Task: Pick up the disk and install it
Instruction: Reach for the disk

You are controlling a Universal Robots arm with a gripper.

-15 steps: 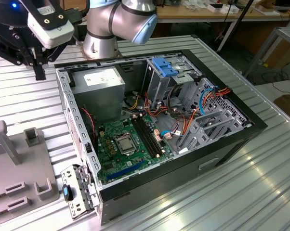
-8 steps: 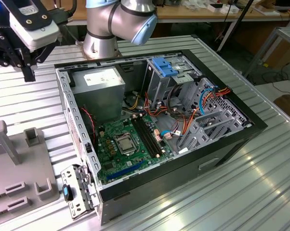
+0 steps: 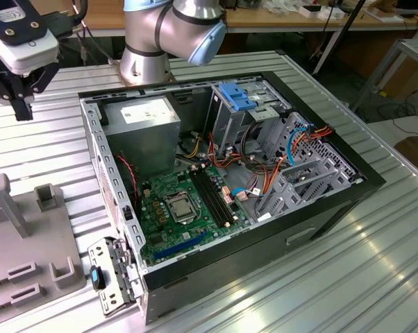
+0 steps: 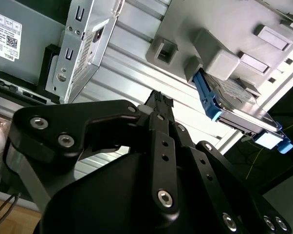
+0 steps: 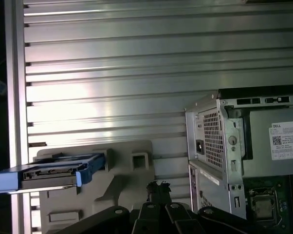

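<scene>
The disk (image 4: 236,100) is a grey metal drive in a bright blue carrier. It stands on edge in a slot of the grey plastic fixture (image 4: 210,29) on the table. In the first wrist view the disk (image 5: 49,173) sticks out past the fixture (image 5: 119,168) toward the table's edge. My gripper (image 4: 158,100) hangs in the air above the ribbed table, shut on nothing, a good way short of the disk. In the exterior view the gripper (image 3: 20,107) is at the far upper left, above the fixture (image 3: 28,243) and apart from the open computer case (image 3: 126,229).
The open case lies on its side, showing the motherboard (image 3: 185,208), the power supply (image 3: 143,121) and a grey drive cage with a blue bracket (image 3: 238,96). Orange and blue cables (image 3: 292,149) cross the cage area. The arm's base (image 3: 150,48) stands behind the case.
</scene>
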